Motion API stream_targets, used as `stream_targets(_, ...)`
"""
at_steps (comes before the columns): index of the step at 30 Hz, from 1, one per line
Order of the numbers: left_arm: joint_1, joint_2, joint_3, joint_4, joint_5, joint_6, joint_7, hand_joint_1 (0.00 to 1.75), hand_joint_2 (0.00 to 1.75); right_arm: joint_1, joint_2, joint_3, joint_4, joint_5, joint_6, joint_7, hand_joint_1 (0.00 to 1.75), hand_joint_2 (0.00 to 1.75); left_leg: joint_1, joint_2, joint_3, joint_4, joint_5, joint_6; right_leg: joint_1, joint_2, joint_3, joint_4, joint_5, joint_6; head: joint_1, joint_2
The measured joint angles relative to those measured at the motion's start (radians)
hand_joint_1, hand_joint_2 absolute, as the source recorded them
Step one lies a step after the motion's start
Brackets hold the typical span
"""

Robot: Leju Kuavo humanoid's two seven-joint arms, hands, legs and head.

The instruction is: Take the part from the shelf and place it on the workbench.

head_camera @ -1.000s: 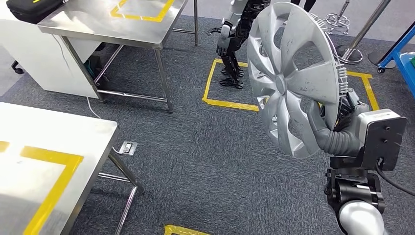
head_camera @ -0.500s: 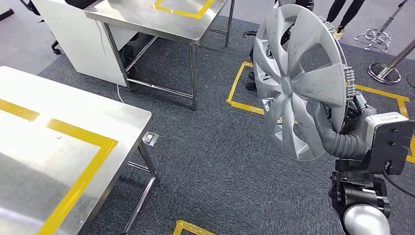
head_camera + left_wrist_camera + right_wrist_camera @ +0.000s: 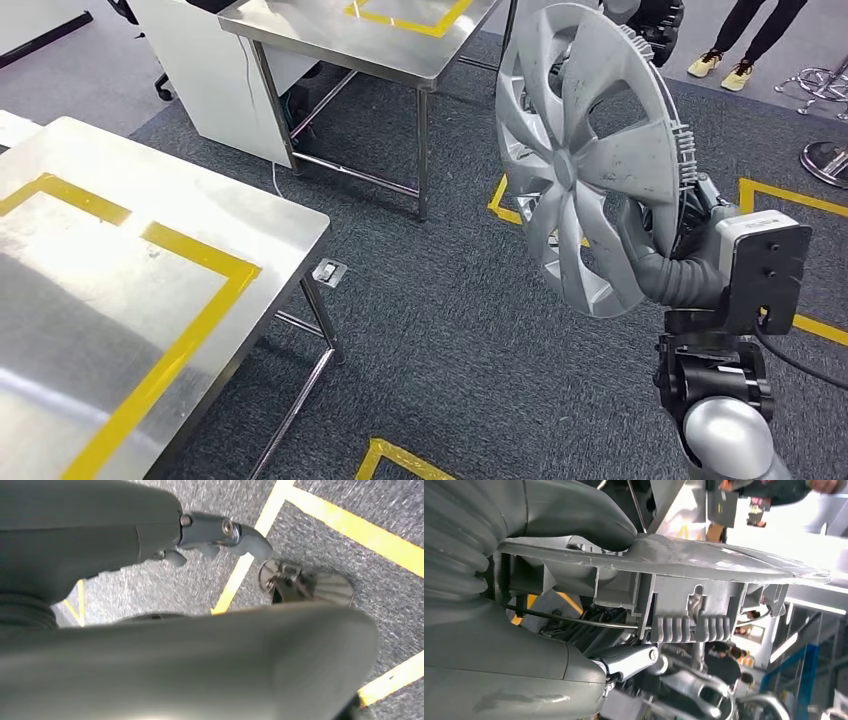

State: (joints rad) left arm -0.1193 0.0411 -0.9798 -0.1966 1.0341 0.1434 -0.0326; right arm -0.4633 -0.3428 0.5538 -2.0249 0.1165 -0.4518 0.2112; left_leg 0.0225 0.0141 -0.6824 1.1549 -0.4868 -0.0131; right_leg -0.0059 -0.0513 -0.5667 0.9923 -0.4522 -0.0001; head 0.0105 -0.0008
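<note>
The part is a silver spoked hubcap (image 3: 590,150), held upright on its edge above the carpet at my right side. My right hand (image 3: 660,268) grips its lower rim, the thumb across the front face and the fingers behind. In the right wrist view the hubcap's rim and clips (image 3: 694,590) sit between the thumb and the fingers of my right hand (image 3: 524,660). The steel workbench (image 3: 250,215), marked with a yellow tape rectangle (image 3: 190,340), stands at the left, well apart from the hubcap. My left hand (image 3: 200,530) hangs over the floor and holds nothing.
A second steel table (image 3: 400,48) with yellow tape stands behind the workbench beside a white cabinet (image 3: 200,70). Yellow floor markings (image 3: 790,200) lie on the grey carpet. A person's legs (image 3: 745,40) and a stanchion base (image 3: 825,160) are at the back right.
The camera has turned, so the whole scene slid right and the workbench takes up more of the left. The hubcap stays in my right hand's grip.
</note>
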Motion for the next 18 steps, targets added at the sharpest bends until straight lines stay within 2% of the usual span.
stream_targets(2,-0.002,0.001,-0.003,0.0,-0.001,-0.001,0.003,0.0,0.0,-0.001,0.002,0.001,0.002,0.0,0.0,0.0,1.75,1.75,-0.002,0.02,0.062,-0.099,0.022,0.006,0.003,-0.012,-0.006,0.017,-0.009,0.014,-0.006,0.0)
stream_targets(3,-0.003,0.0,-0.005,0.0,-0.002,-0.001,0.005,0.0,0.0,-0.002,0.003,0.001,0.003,0.0,0.0,0.0,1.75,1.75,-0.004,0.023,0.073,-0.117,0.02,0.011,0.005,-0.017,-0.008,0.024,-0.013,0.02,-0.005,0.0)
stream_targets(5,-0.002,0.0,-0.006,0.0,-0.002,-0.003,0.008,0.0,0.0,-0.003,0.005,0.002,0.005,0.0,0.001,-0.001,1.75,1.75,-0.006,0.009,0.071,-0.114,0.023,0.023,0.005,-0.027,-0.01,0.029,-0.014,0.029,-0.002,0.0)
stream_targets(7,-0.001,0.001,-0.007,0.0,-0.002,-0.003,0.013,0.0,0.0,-0.004,0.006,0.003,0.006,0.0,0.001,-0.002,1.75,1.75,-0.003,-0.006,0.068,-0.115,0.028,0.032,0.0,-0.017,-0.022,0.048,-0.029,0.039,0.002,0.0)
stream_targets(9,-0.002,0.001,-0.007,0.0,-0.002,-0.006,0.018,0.0,0.0,-0.004,0.006,0.003,0.007,0.0,0.002,-0.003,1.75,1.75,-0.002,-0.022,0.065,-0.116,0.032,0.041,-0.005,0.015,-0.064,0.136,-0.08,0.049,0.013,0.0)
stream_targets(11,-0.003,0.0,-0.009,0.0,-0.001,-0.008,0.021,0.0,0.0,-0.005,0.007,0.004,0.009,-0.001,0.002,-0.003,1.75,1.75,-0.004,-0.04,0.062,-0.116,0.035,0.045,-0.006,0.035,-0.124,0.272,-0.136,0.051,0.024,0.0)
stream_targets(12,-0.002,0.0,-0.01,0.0,-0.001,-0.009,0.021,0.0,0.0,-0.004,0.007,0.005,0.01,-0.001,0.002,-0.004,1.75,1.75,-0.006,-0.05,0.061,-0.116,0.036,0.047,-0.006,0.038,-0.144,0.313,-0.145,0.049,0.028,0.0)
stream_targets(13,-0.002,0.0,-0.011,0.0,-0.001,-0.009,0.021,0.0,0.0,-0.004,0.007,0.006,0.011,-0.001,0.002,-0.003,1.75,1.75,-0.008,-0.059,0.061,-0.116,0.037,0.048,-0.005,0.04,-0.148,0.319,-0.135,0.045,0.031,0.0)
stream_targets(14,-0.002,0.001,-0.012,0.0,-0.001,-0.009,0.021,0.0,0.0,-0.004,0.007,0.006,0.012,-0.001,0.002,-0.003,1.75,1.75,-0.01,-0.07,0.061,-0.116,0.038,0.048,-0.003,0.044,-0.131,0.28,-0.106,0.038,0.034,0.0)
stream_targets(16,-0.002,0.0,-0.014,0.0,-0.001,-0.009,0.021,0.0,0.0,-0.006,0.007,0.006,0.012,-0.001,0.002,-0.003,1.75,1.75,-0.011,-0.089,0.061,-0.117,0.041,0.047,0.001,0.072,-0.069,0.145,-0.042,0.017,0.037,0.0)
stream_targets(17,-0.003,-0.001,-0.015,0.0,-0.001,-0.009,0.021,0.0,0.0,-0.008,0.008,0.006,0.012,-0.001,0.002,-0.004,1.75,1.75,-0.009,-0.098,0.058,-0.117,0.044,0.044,0.004,0.088,-0.04,0.086,-0.022,0.007,0.036,0.0)
stream_targets(18,-0.003,-0.002,-0.016,0.0,-0.001,-0.009,0.021,0.0,0.0,-0.011,0.008,0.006,0.012,-0.001,0.002,-0.004,1.75,1.75,-0.006,-0.104,0.054,-0.118,0.048,0.04,0.007,0.099,-0.023,0.052,-0.017,-0.001,0.037,0.0)
